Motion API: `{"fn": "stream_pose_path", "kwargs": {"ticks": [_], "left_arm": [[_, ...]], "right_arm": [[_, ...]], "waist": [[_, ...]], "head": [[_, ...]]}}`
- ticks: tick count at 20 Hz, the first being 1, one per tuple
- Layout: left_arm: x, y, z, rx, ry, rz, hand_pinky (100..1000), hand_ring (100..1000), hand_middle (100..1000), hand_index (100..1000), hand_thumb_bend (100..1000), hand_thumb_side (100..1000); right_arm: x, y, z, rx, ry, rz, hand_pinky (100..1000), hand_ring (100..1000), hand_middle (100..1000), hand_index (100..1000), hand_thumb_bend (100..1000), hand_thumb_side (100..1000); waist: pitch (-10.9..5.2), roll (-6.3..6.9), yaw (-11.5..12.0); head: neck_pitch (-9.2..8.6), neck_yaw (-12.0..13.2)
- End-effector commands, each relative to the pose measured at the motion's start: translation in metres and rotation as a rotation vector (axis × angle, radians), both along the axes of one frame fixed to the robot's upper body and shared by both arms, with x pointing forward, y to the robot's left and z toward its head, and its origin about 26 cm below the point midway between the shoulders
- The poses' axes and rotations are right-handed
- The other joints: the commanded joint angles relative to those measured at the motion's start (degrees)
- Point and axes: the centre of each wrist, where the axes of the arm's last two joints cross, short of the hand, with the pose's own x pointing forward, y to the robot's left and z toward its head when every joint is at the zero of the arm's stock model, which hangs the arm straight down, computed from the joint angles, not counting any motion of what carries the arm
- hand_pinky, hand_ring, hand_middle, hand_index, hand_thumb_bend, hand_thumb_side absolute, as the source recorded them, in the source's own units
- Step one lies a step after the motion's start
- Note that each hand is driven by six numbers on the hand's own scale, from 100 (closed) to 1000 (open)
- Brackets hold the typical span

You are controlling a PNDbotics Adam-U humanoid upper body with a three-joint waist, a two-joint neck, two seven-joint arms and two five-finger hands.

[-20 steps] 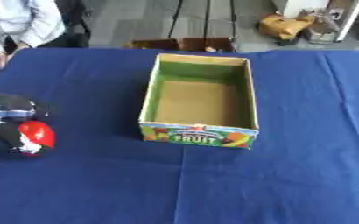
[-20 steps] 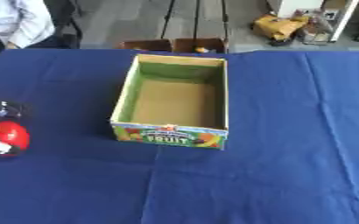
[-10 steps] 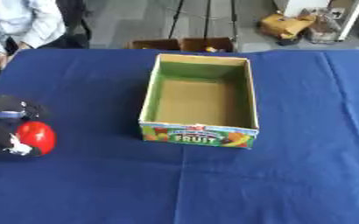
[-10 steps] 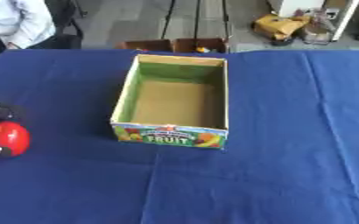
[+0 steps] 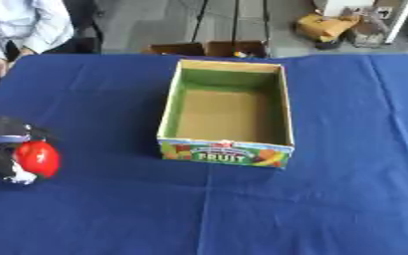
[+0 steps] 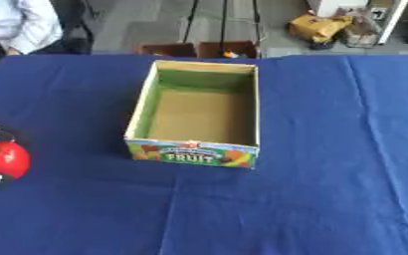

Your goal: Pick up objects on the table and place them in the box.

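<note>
An open cardboard fruit box (image 5: pixel 226 150) with a green inside and a bare brown floor stands in the middle of the blue table (image 5: pixel 242 209). At the left edge, my left hand (image 5: pixel 3 149) is curled round a red round object (image 5: pixel 39 158), resting on the cloth. The same red object (image 6: pixel 7 159) shows at the left edge of the right eye view. My right hand shows in no view.
A person in a light shirt (image 5: pixel 25 22) sits at the far left corner of the table. Beyond the far edge are brown boxes (image 5: pixel 206 48), tripod legs and a yellow bag (image 5: pixel 325 27) on the floor.
My left hand with the red object has shifted slightly left and down. The box has not moved.
</note>
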Motion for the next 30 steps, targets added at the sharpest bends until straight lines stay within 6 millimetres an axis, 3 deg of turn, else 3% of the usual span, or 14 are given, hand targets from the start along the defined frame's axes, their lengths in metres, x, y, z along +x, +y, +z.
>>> {"fn": "stream_pose_path", "kwargs": {"ticks": [1, 5, 8, 14, 19, 30], "left_arm": [[-0.0029, 0.0118, 0.0152, 0.183, 0.209, -0.157, 531, 687, 953, 1000, 318, 653], [-0.003, 0.0136, 0.014, 0.194, 0.213, -0.144, 519, 696, 954, 1000, 159, 571], [-0.0035, 0.0146, 0.0121, 0.197, 0.218, -0.138, 508, 711, 961, 1000, 100, 544], [-0.0045, 0.016, 0.0088, 0.18, 0.226, -0.131, 489, 773, 961, 1000, 100, 475], [-0.0037, 0.0145, 0.0105, 0.161, 0.216, -0.121, 478, 751, 921, 1000, 100, 450], [-0.0008, 0.0102, 0.0164, 0.097, 0.184, -0.08, 498, 758, 885, 877, 100, 430]], "right_arm": [[-0.0013, -0.0006, 0.0083, -0.002, -0.036, 0.0, 742, 792, 608, 798, 100, 927], [-0.0013, -0.0006, 0.0084, 0.002, -0.04, -0.002, 743, 793, 606, 797, 100, 926], [-0.0012, -0.0007, 0.0085, 0.005, -0.045, -0.004, 743, 789, 603, 793, 100, 915], [-0.0012, -0.0008, 0.0087, 0.015, -0.053, -0.01, 743, 784, 592, 786, 100, 902], [-0.0012, -0.0008, 0.0088, 0.024, -0.056, -0.016, 744, 783, 588, 783, 100, 893], [-0.001, -0.0002, 0.0086, 0.032, -0.06, -0.018, 744, 781, 583, 782, 100, 890]], "waist": [[-0.59, -0.07, 0.0], [-0.45, -0.15, 0.0], [-0.35, -0.21, -0.1], [-0.19, -0.18, -0.1], [-0.13, -0.14, -0.1], [-0.08, -0.1, -0.2]], "head": [[-0.41, 0.3], [-0.54, 0.4], [-0.57, 0.4], [-0.59, 0.3], [-0.61, 0.3], [-0.86, 0.2]]}}
